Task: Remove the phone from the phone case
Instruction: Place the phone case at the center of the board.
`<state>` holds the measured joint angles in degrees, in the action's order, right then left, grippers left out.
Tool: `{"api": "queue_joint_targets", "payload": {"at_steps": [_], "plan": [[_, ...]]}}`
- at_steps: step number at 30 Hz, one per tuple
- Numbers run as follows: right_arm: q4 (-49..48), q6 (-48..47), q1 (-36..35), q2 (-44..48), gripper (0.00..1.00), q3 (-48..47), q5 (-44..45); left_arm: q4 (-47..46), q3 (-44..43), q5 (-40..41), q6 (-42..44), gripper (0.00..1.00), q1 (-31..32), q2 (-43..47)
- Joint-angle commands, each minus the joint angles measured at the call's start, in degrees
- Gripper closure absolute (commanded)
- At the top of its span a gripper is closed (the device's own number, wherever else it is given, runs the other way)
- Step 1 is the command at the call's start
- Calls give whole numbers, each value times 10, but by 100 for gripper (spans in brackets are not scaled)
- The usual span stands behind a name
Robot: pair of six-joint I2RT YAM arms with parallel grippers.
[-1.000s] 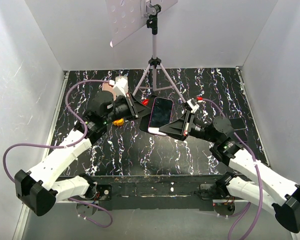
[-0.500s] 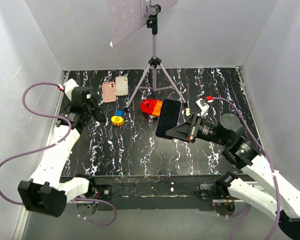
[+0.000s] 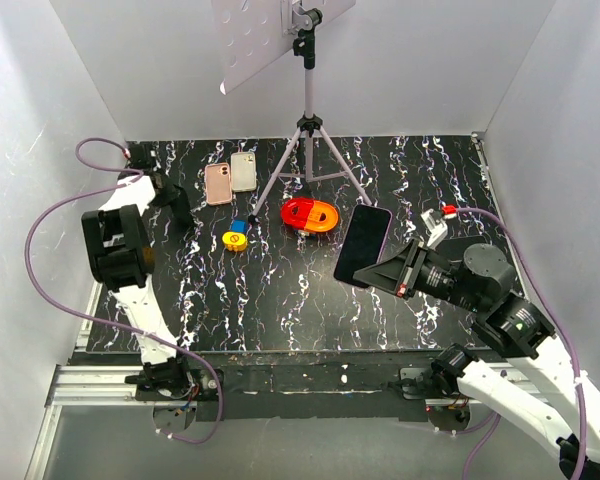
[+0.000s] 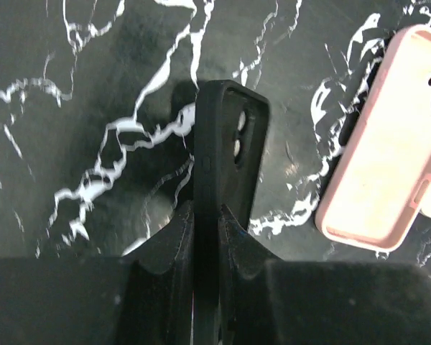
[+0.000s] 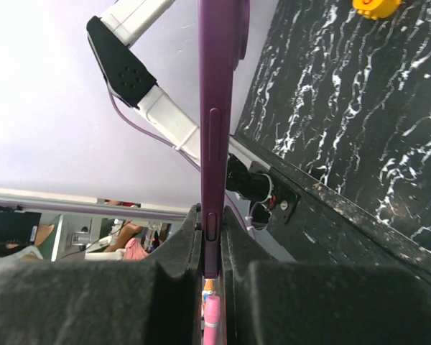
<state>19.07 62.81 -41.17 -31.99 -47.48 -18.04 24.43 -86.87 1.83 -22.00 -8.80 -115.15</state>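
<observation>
The left gripper's fingers (image 4: 169,241) are pressed together on one thin wall of the black phone case (image 4: 228,136). The left gripper (image 4: 207,215) thus carries it edge-on, with its hollow side and camera cut-out turned to the right of the wrist view. Nipping a single wall is probably the only purchase an empty shell offers. The case hangs low over the marbled table (image 3: 280,300) at the far left, just beside a pink case (image 4: 377,144) lying flat, which looks a sensible place to lay it down. The right gripper's fingers (image 5: 178,248) are clamped on one end of the purple phone (image 5: 214,86), one pad on each broad face. The right gripper (image 5: 210,223) presents its buttoned edge to the wrist camera; flat faces give a firm, non-slipping hold. From above, the phone is lifted off the table right of centre, near an orange object (image 3: 310,213) and well apart from the case. With phone and case in separate grips on opposite sides, the removal appears done, and only setting both down seems left.
</observation>
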Motion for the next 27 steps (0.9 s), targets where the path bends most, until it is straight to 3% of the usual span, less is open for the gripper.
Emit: {"api": "queue_joint_targets", "payload": {"at_steps": [1, 5, 6, 10, 11, 12, 14, 16, 19, 22, 27], "plan": [[21, -21, 0, 25, 99, -29, 41, -66, -61, -116, 86, 100, -10, -24], [30, -30, 0, 22, 99, -35, 57, -52, -104, -215, 86, 100, -12, -83], [30, -30, 0, 15, 99, -37, 55, -46, -103, -206, 72, 99, -14, -89], [21, -26, 0, -5, 99, -38, 43, -73, -95, -234, 13, 87, -30, -93], [14, -24, 0, -6, 99, -34, 42, -72, -96, -222, 4, 77, -32, -92], [9, -20, 0, -10, 99, -30, 40, -58, -109, -211, -3, 61, -33, -93], [3, -15, 0, -15, 99, -26, 39, -24, -138, -192, -11, 42, -33, -94], [-3, -5, 0, -20, 99, -19, 41, 6, -147, -143, -33, 38, -32, -74], [-4, 2, 1, -26, 99, -6, 60, 73, -155, -27, -73, 3, -31, -27], [17, 0, 6, -38, 99, 4, 100, 110, -117, 68, -124, 2, -18, 44], [55, 4, 68, -84, 99, 32, 128, 65, 35, -13, -193, 2, 8, 185]]}}
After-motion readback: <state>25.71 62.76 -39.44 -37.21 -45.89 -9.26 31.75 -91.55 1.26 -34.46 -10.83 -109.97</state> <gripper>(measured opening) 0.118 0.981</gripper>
